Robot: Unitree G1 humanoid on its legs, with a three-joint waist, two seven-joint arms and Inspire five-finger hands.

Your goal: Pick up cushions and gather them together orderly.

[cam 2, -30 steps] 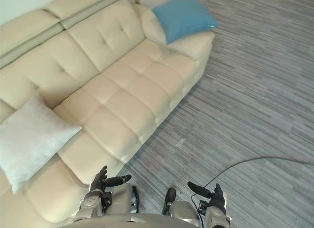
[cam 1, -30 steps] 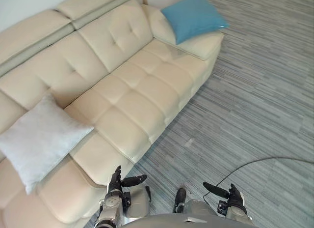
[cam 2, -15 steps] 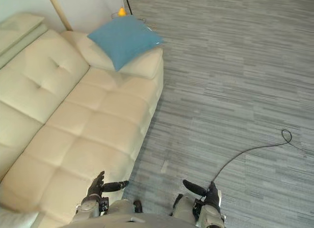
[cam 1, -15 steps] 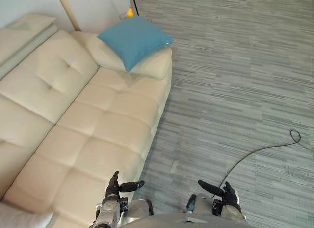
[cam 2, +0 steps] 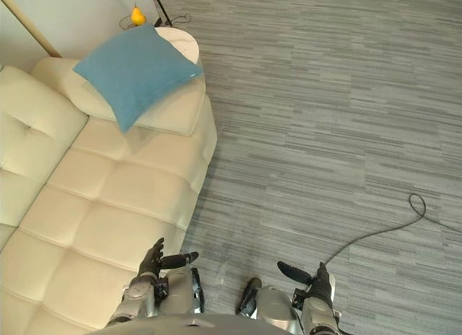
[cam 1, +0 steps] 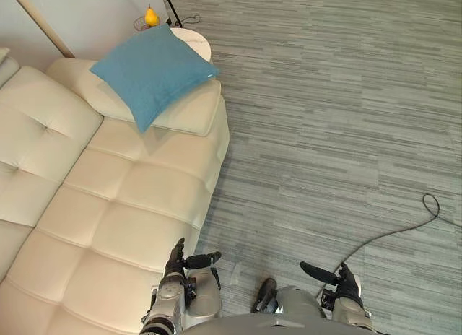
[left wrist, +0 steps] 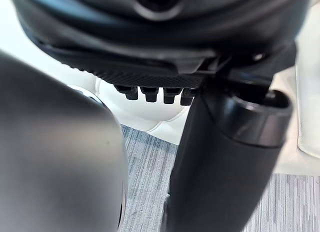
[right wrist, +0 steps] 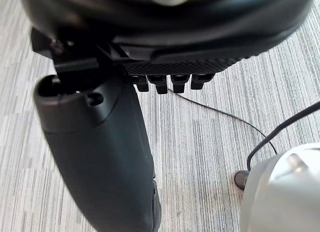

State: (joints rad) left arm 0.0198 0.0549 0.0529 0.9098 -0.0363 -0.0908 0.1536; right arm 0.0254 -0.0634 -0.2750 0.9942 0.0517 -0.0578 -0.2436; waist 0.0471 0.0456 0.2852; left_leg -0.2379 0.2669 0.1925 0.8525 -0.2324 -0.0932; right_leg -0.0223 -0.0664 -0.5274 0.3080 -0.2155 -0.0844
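Note:
A blue square cushion (cam 1: 151,71) lies tilted on the far armrest of the cream sofa (cam 1: 108,205), one corner hanging over the seat. My left hand (cam 1: 177,261) hangs low by the sofa's front edge, far from the cushion, open with straight fingers and the thumb pointing sideways. In the left wrist view its thumb (left wrist: 220,157) stands out over the sofa's edge and the carpet, holding nothing. My right hand (cam 1: 339,281) hangs low over the carpet, also open and empty. Its thumb (right wrist: 100,157) shows above bare carpet in the right wrist view.
A small round white side table (cam 1: 193,40) stands just behind the armrest, by the wall. A yellow object (cam 1: 151,16) sits on it, on a wire stand. Grey striped carpet (cam 1: 325,118) stretches wide to the right of the sofa.
The camera has swung right along the sofa: the grey cushion has left the view and the blue cushion shows larger and nearer. Both hands stay low and open.

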